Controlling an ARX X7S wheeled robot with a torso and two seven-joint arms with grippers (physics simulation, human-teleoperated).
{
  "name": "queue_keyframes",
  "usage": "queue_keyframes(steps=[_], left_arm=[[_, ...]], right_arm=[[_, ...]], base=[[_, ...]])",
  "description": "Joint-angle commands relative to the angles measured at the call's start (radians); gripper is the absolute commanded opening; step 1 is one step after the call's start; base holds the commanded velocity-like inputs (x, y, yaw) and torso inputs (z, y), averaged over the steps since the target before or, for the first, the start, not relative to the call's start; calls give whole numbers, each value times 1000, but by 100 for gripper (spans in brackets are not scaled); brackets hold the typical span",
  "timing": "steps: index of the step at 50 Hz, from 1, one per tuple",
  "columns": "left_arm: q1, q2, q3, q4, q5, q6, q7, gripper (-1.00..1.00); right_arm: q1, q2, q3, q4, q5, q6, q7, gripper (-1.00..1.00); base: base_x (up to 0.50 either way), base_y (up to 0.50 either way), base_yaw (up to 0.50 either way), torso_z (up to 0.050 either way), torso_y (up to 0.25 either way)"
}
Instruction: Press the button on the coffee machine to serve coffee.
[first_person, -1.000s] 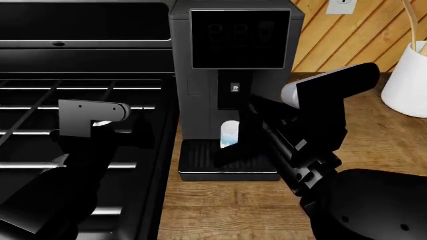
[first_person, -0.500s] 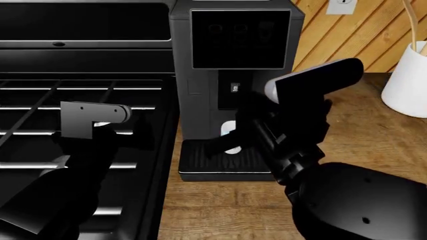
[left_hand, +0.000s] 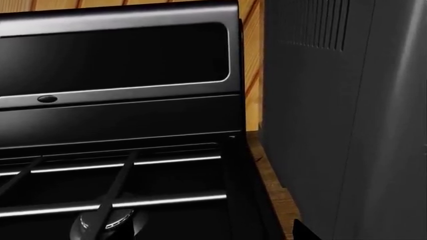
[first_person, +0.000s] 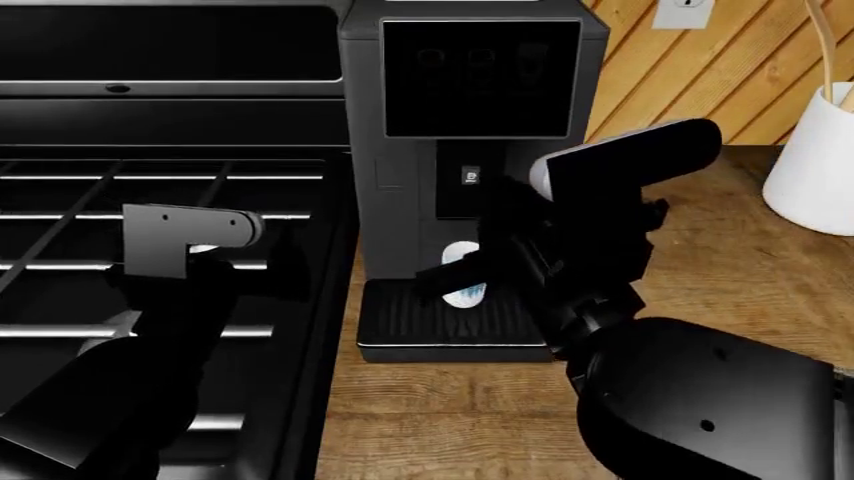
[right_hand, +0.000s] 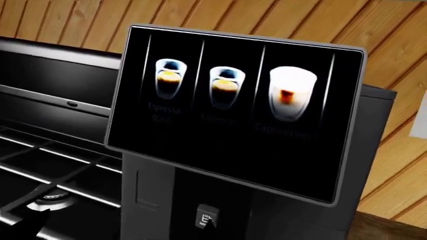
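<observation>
Coffee machine (first_person: 461, 150): tall dark grey box on the wooden counter (first_person: 747, 290), just beside the stove (first_person: 160, 180), which lies on its left in the head view. Glossy black front panel (right_hand: 233, 110) shows three drink pictures in the right wrist view, two small glasses and one taller white one, with faint captions below. Small button (first_person: 470, 177) on the spout block under the panel; seen also in the right wrist view (right_hand: 205, 218). Ribbed drip tray (first_person: 447, 318) at the base, with a white cup (first_person: 463, 272) partly hidden behind the right arm.

Right gripper (first_person: 454, 275): low in front of the machine, over the tray and below the button; dark against dark, so whether its fingers are apart or together cannot be told.

Left gripper (first_person: 274, 262): over the stove grates, well apart from the machine's front; finger state cannot be told. Its wrist camera faces the stove's back panel and the machine's grey side.

White pot (first_person: 814, 170): far right on the counter, against the wood-plank wall (first_person: 747, 70)
</observation>
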Motion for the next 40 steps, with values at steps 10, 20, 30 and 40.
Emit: queue_keyframes(steps=[10,20,30,40], left_arm=[[6,2,4,-11,1,15,-4,100],[3,2,8,-13,0,15,-7,100],[10,-10,-2,-17,-9,23,4,100],[9,-3,8,-22,-4,27,-4,100]], right_arm=[[14,10,-72,110,-81,-78,-81,-100],[17,11,-82,120,-82,-87,-87,-100],[34,17,-99,156,-111,-117,-110,-100],[26,20,-119,189,-137,-154,-137,-100]], base=[[0,0,0,0,0],[0,0,0,0,0],[0,0,0,0,0],[0,0,0,0,0]])
